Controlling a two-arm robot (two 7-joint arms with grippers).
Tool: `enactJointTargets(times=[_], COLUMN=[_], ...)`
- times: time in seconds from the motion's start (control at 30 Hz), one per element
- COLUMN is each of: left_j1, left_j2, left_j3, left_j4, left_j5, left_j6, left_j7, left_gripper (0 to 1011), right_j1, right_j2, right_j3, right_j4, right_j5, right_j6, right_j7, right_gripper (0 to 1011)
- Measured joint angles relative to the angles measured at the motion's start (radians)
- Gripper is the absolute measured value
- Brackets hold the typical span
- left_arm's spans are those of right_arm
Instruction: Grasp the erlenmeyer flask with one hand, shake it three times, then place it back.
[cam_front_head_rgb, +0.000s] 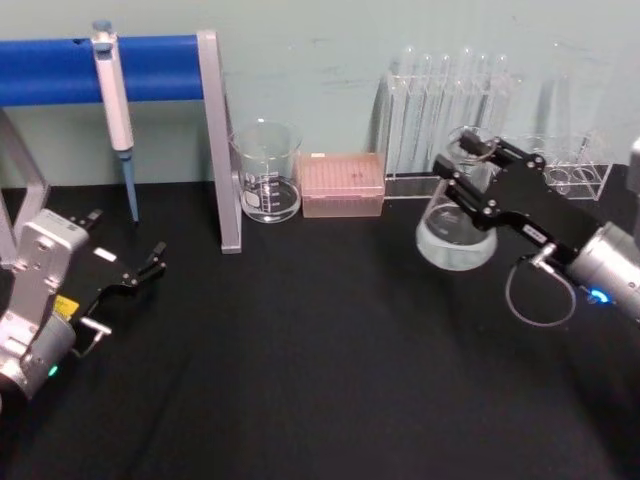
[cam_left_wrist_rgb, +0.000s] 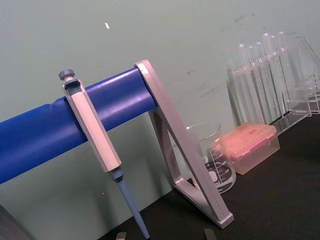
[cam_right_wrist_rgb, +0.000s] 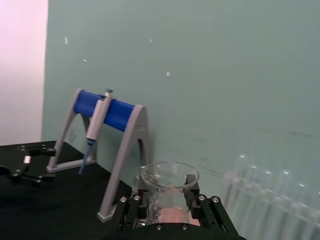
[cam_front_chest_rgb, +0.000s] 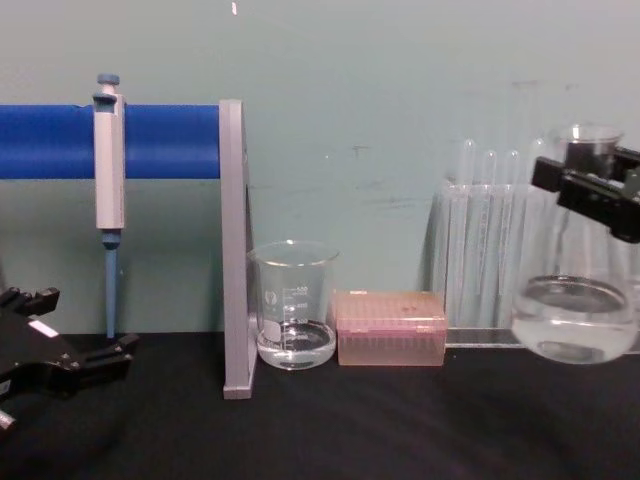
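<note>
**A:** Where is the erlenmeyer flask (cam_front_head_rgb: 455, 240) at this moment?

**B:** It hangs in the right gripper (cam_front_head_rgb: 468, 168), over the right rear of the black table (cam_front_head_rgb: 330, 380), just in front of the rack of test tubes (cam_front_head_rgb: 450, 100). The two black jaws are closed against its narrow neck, just under the flared rim. In the chest view the wide base, with clear liquid in it, appears to sit a little above the tabletop, and the flask leans slightly.

**A:** So how much of the job is done?

**B:** The grasp looks complete and the flask looks lifted. Whether any of the three shakes are made cannot be told from this moment. The liquid surface looks fairly level. Setting the flask back down is left to do.

**A:** And the other arm?

**B:** The left gripper (cam_front_head_rgb: 140, 272) sits low at the table's left edge, near the blue pipette stand (cam_front_head_rgb: 220, 140), jaws parted and holding nothing. The glass beaker (cam_front_head_rgb: 268, 175) and pink tip box (cam_front_head_rgb: 343, 185) stand between the two arms, apart from the flask
</note>
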Motion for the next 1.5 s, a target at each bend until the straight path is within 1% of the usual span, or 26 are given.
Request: enactJointTargets(times=[0.13, 0.23, 0.4, 0.53, 0.63, 0.77, 0.8, 0.97, 1.0, 1.1, 1.13, 1.2, 1.23, 1.4, 1.5], left_j1=[0.0, 0.0, 0.0, 0.0, 0.0, 0.0, 0.0, 0.0, 0.0, 0.0, 0.0, 0.0, 0.0, 0.0, 0.0], left_j2=[0.0, 0.0, 0.0, 0.0, 0.0, 0.0, 0.0, 0.0, 0.0, 0.0, 0.0, 0.0, 0.0, 0.0, 0.0], left_j3=[0.0, 0.0, 0.0, 0.0, 0.0, 0.0, 0.0, 0.0, 0.0, 0.0, 0.0, 0.0, 0.0, 0.0, 0.0], left_j4=[0.0, 0.0, 0.0, 0.0, 0.0, 0.0, 0.0, 0.0, 0.0, 0.0, 0.0, 0.0, 0.0, 0.0, 0.0], left_j5=[0.0, 0.0, 0.0, 0.0, 0.0, 0.0, 0.0, 0.0, 0.0, 0.0, 0.0, 0.0, 0.0, 0.0, 0.0], left_j6=[0.0, 0.0, 0.0, 0.0, 0.0, 0.0, 0.0, 0.0, 0.0, 0.0, 0.0, 0.0, 0.0, 0.0, 0.0], left_j7=[0.0, 0.0, 0.0, 0.0, 0.0, 0.0, 0.0, 0.0, 0.0, 0.0, 0.0, 0.0, 0.0, 0.0, 0.0], left_gripper=[1001, 1001, 1001, 1001, 1000, 1001, 1001, 1001, 1001, 1001, 1001, 1001, 1001, 1001, 1001], right_j1=[-0.014, -0.014, -0.002, 0.015, 0.039, 0.057, 0.066, 0.092, 0.099, 0.108, 0.114, 0.119, 0.123, 0.133, 0.136], right_j2=[0.002, -0.003, -0.022, -0.039, -0.059, -0.075, -0.083, -0.107, -0.115, -0.123, -0.128, -0.132, -0.136, -0.143, -0.144], right_j3=[0.02, 0.024, 0.022, 0.009, -0.015, -0.039, -0.053, -0.097, -0.112, -0.133, -0.147, -0.16, -0.172, -0.204, -0.214], right_j4=[-0.003, -0.002, 0.017, 0.034, 0.052, 0.066, 0.074, 0.093, 0.098, 0.104, 0.107, 0.108, 0.108, 0.108, 0.107], right_j5=[-0.007, -0.01, -0.016, -0.019, -0.02, -0.018, -0.016, -0.005, 0.0, 0.005, 0.009, 0.013, 0.016, 0.03, 0.035], right_j6=[0.003, 0.004, 0.008, 0.011, 0.013, 0.015, 0.015, 0.018, 0.019, 0.021, 0.022, 0.023, 0.024, 0.025, 0.026], right_j7=[-0.008, -0.007, 0.014, 0.038, 0.067, 0.093, 0.109, 0.153, 0.167, 0.186, 0.198, 0.209, 0.218, 0.242, 0.247], right_gripper=[469, 469, 469, 469, 469, 469, 469, 469, 469, 469, 469, 469, 469, 469, 469])
